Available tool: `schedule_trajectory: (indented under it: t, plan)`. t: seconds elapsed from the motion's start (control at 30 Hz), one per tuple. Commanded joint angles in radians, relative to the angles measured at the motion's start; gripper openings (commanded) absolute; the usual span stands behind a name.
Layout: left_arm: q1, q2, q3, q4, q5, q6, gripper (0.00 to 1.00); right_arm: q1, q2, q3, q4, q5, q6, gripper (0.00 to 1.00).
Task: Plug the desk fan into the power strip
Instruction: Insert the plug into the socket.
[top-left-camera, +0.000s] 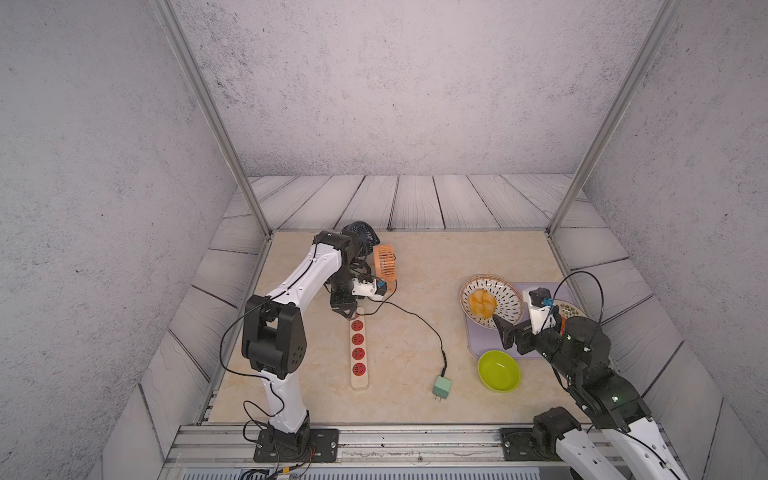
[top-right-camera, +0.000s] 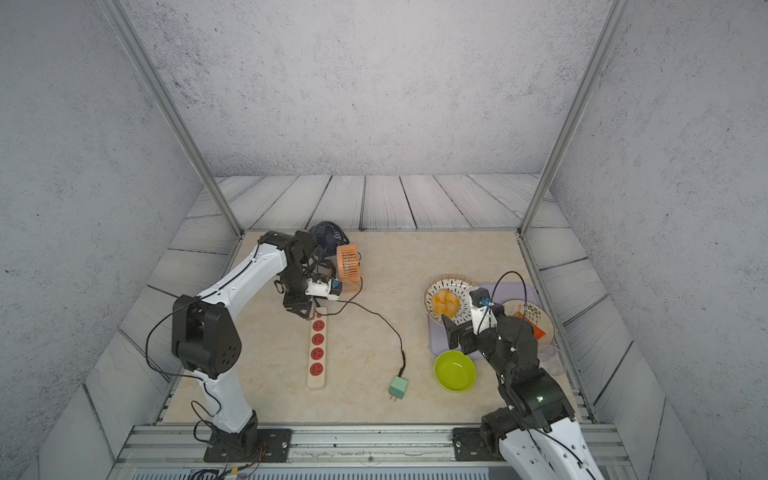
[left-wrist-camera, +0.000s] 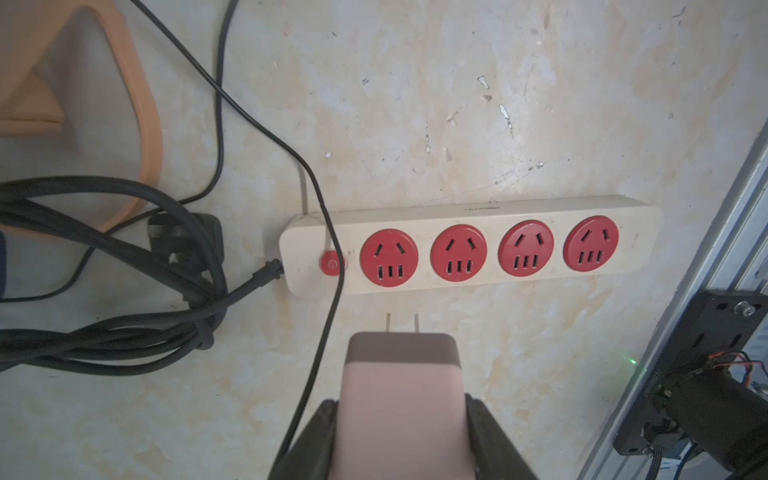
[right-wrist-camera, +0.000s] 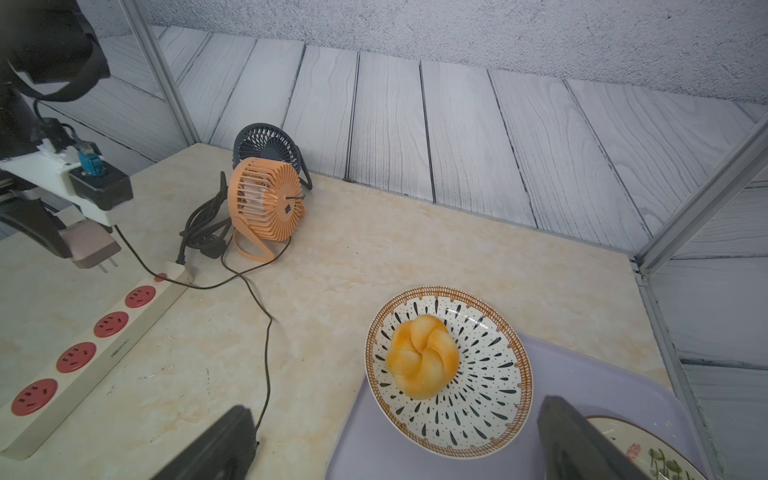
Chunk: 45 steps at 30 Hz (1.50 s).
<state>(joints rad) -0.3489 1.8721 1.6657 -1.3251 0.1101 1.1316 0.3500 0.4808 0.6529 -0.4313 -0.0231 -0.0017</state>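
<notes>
The cream power strip (top-left-camera: 358, 349) (top-right-camera: 317, 353) lies lengthwise on the table, its row of red sockets facing up. My left gripper (left-wrist-camera: 401, 409) (top-left-camera: 345, 313) is shut on a pink plug (left-wrist-camera: 402, 374) (right-wrist-camera: 89, 247). It holds the plug just above the strip's far end, the two prongs pointing at the strip (left-wrist-camera: 469, 245) beside the socket nearest the red switch. The orange desk fan (top-left-camera: 384, 261) (right-wrist-camera: 266, 203) stands behind it. My right gripper (top-left-camera: 505, 332) (right-wrist-camera: 395, 415) hangs open over the lilac tray, holding nothing.
A dark blue fan (top-left-camera: 360, 237) stands behind the orange one, beside a bundle of thick black cord (left-wrist-camera: 124, 291). A green plug (top-left-camera: 442, 386) on a thin cord lies right of the strip. The tray (top-left-camera: 478, 340) carries a patterned plate (top-left-camera: 509, 291) with a bun; a green bowl (top-left-camera: 498, 371) sits in front.
</notes>
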Motion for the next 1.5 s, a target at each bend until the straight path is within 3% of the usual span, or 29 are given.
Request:
schedule_trajectory:
  t: [0.0,1.0,1.47]
  plan:
    - [-0.007,0.023,-0.009,-0.007,-0.022,-0.014,0.00,-0.002,-0.007,-0.009,0.028,0.049,-0.011,0.99]
    - [-0.083,0.128,-0.060,0.080,-0.124,-0.078,0.00,-0.003,-0.012,-0.018,0.037,0.075,-0.006,0.99]
    - [-0.119,0.152,-0.086,0.100,-0.184,-0.164,0.00,-0.002,-0.010,-0.023,0.045,0.077,-0.006,0.99]
